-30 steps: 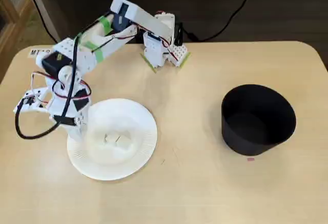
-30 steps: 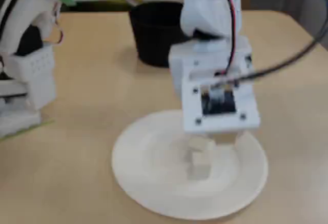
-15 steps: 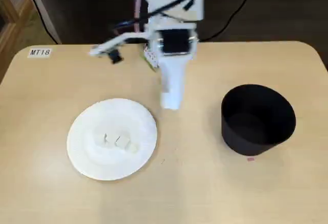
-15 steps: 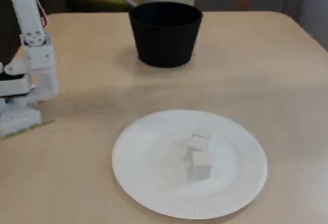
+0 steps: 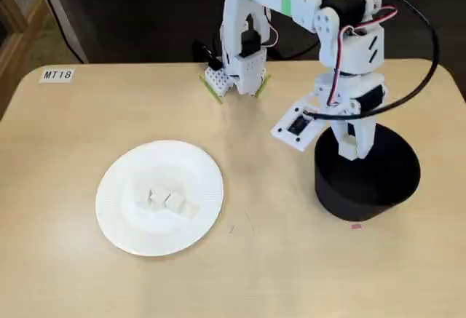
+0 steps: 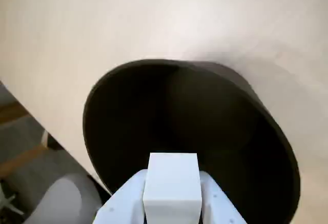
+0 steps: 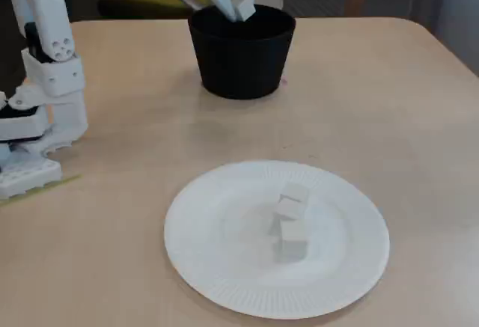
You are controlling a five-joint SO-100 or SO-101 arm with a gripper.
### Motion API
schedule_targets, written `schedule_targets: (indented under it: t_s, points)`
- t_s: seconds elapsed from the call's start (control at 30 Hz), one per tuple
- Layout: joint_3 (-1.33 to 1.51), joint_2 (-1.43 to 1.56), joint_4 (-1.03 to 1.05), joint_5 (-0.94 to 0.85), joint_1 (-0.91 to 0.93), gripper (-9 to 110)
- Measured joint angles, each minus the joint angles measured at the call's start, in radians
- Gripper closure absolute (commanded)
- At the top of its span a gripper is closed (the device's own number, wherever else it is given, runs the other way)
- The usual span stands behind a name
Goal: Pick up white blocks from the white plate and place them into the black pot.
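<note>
White blocks lie clustered near the middle of the white plate on the surface, well apart from the black pot. One more white block is clamped between the fingers of the tool, which hangs over the pot's open mouth in the wrist view.

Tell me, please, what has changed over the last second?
The gripper swung from the white plate to above the black pot, shut on a white block. Plate, pot and the remaining blocks stayed put.
</note>
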Motion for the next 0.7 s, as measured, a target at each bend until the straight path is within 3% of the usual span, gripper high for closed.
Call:
schedule_targets:
  t_s: [0.13,0.17,0.33,0.5,0.7]
  points:
    - [0.003,-0.02,-0.014,0.0,0.002,76]
    - [0.003,-0.026,-0.015,0.002,0.002,75]
    - [0.003,-0.043,-0.026,0.046,0.025,82]
    - [0.003,-0.017,-0.026,0.009,0.075,104]
    - [0.003,0.17,0.087,-0.08,0.319,104]
